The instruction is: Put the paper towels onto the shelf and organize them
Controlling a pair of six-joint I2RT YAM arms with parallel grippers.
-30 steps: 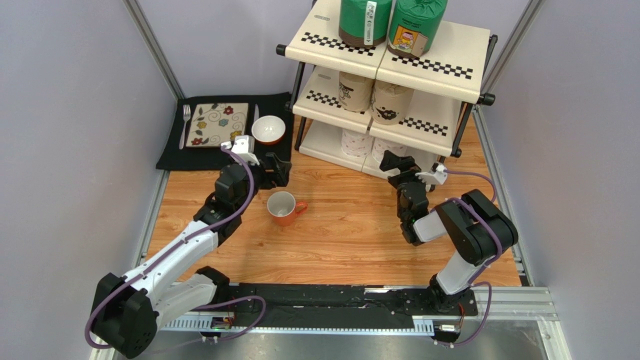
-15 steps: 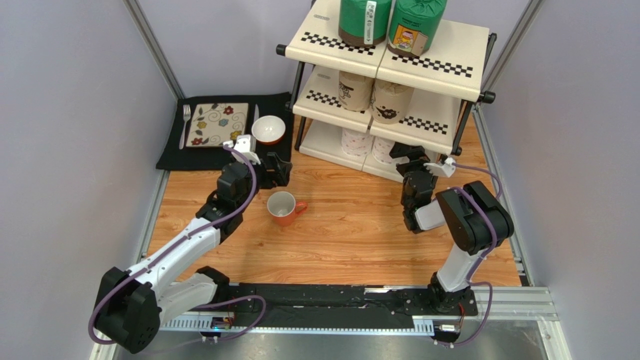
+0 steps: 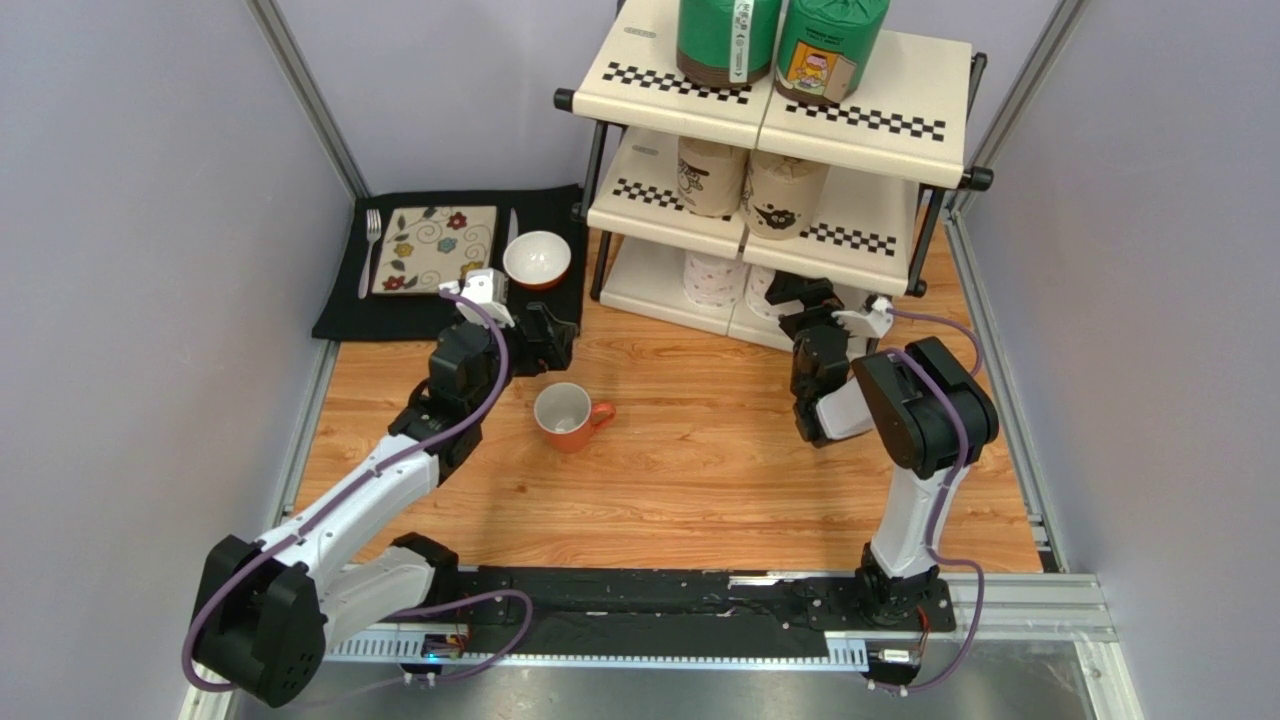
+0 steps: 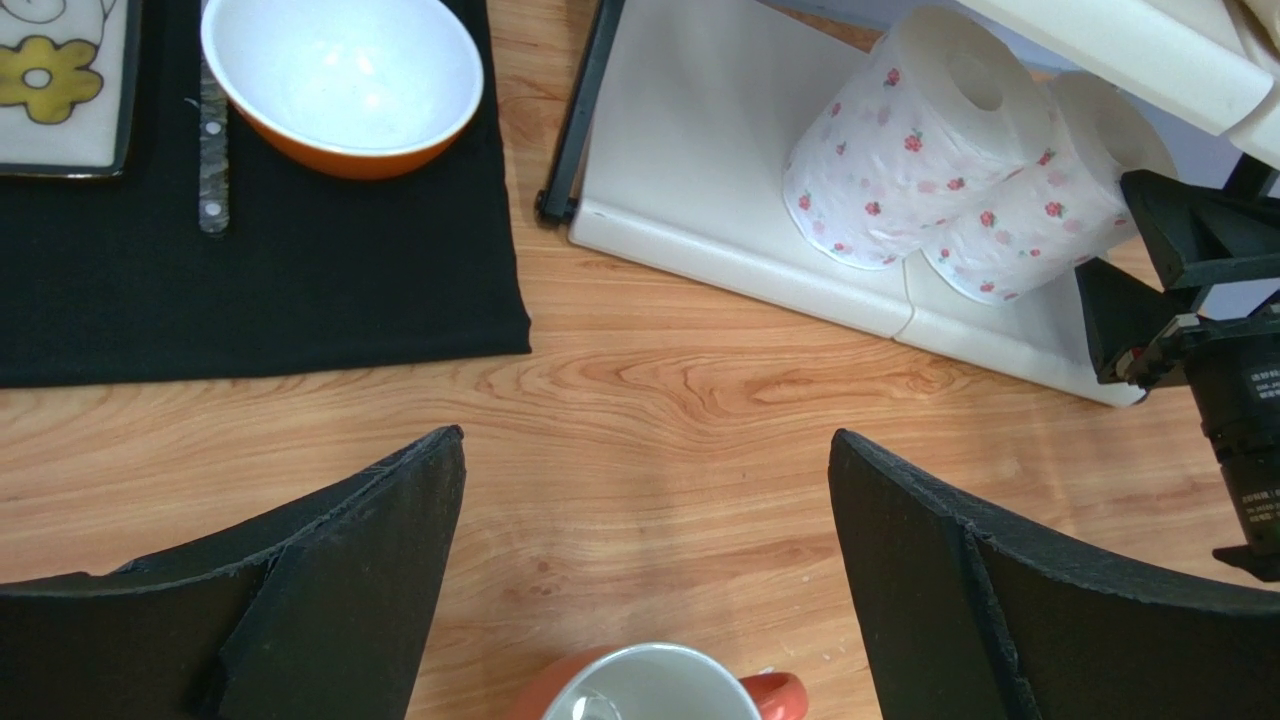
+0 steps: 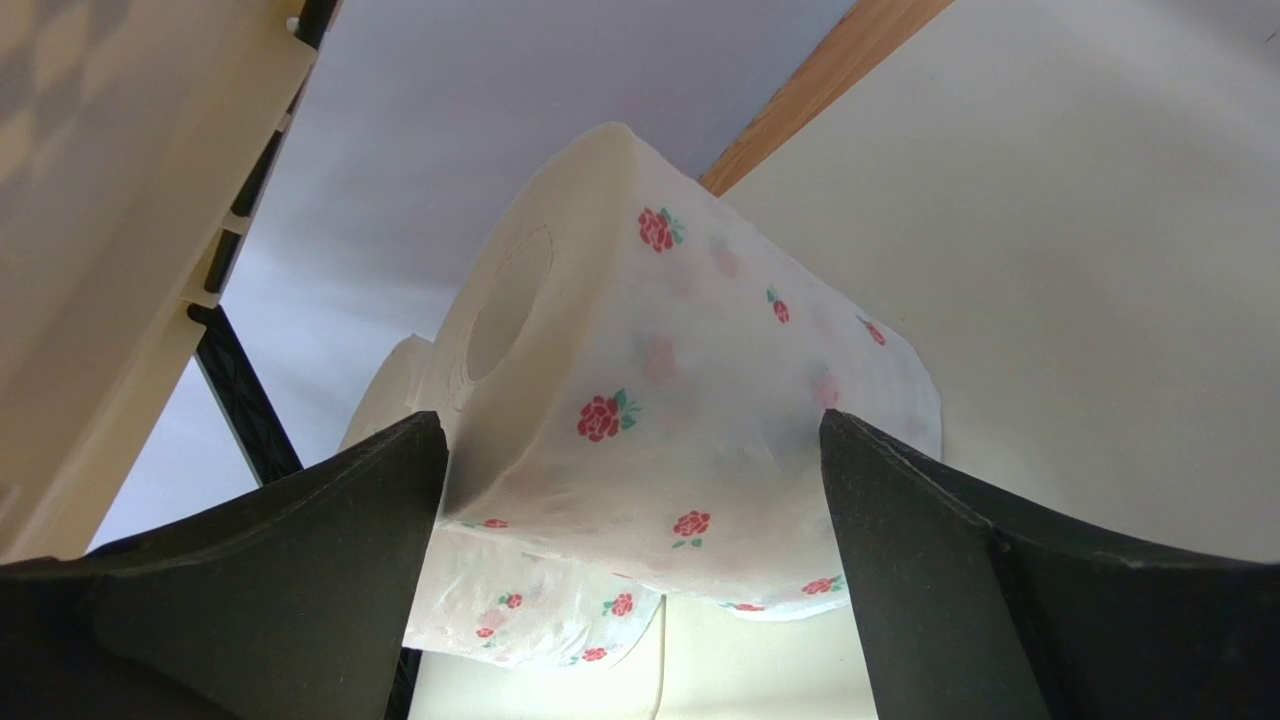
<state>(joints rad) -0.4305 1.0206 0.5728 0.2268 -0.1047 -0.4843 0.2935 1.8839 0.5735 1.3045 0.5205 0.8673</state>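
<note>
the left arm stretches far, left gripper (image 3: 550, 339) spread wide; the right arm folds tight, right gripper (image 3: 800, 296) likewise spread.

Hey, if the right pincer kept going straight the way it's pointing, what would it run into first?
The nearer white roll with red roses, standing on the bottom tier of the shelf, directly ahead between the right pincer's open fingers. Whether they already touch it is unclear.
</note>
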